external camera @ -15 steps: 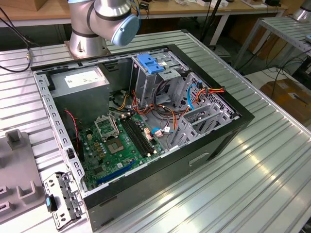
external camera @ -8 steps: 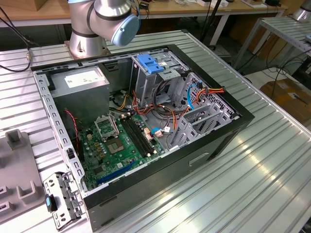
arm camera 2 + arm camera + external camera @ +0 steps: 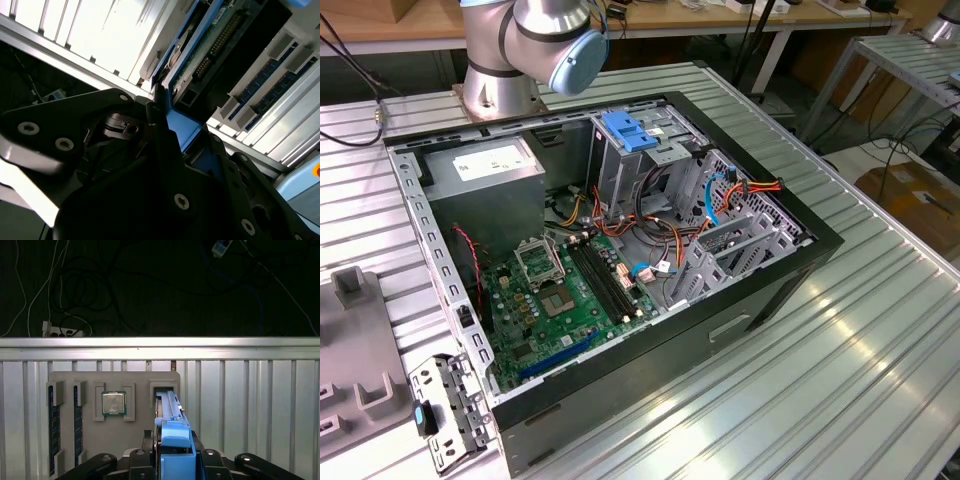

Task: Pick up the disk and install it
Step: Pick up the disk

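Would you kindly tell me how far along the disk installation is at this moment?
Done: the pincer is around the disk, as both wrist views show. In hand: the disk stands on edge at its slot in the grey holder tray. Left: installing; the disk is not yet in the open computer case.

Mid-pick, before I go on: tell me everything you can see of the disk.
The disk stands edge-on in a slot of the grey holder tray: a thin metal body with a blue plastic rail along its edge. The second wrist view shows its green circuit board with a row of connector pins. The gripper sits around its near end; whether it grips cannot be told.
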You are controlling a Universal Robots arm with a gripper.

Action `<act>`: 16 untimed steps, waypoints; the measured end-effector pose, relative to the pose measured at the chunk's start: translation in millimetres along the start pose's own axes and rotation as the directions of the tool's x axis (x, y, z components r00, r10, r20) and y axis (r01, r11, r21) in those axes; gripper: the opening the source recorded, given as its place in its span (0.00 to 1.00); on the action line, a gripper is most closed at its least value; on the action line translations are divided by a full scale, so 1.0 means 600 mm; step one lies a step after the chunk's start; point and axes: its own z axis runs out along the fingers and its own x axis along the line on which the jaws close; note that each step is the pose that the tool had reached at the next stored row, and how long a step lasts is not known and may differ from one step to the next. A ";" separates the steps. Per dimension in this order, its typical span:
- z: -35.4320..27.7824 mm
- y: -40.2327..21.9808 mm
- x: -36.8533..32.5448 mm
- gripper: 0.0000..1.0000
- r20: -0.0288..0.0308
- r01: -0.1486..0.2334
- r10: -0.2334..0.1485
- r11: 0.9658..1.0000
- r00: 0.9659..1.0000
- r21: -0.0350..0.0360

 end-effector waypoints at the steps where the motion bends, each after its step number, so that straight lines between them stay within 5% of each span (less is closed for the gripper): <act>1: -0.001 0.000 0.000 0.37 0.000 0.000 0.000 1.000 1.000 0.000; 16: -0.014 0.000 0.000 0.37 0.001 0.000 0.000 1.000 1.000 0.000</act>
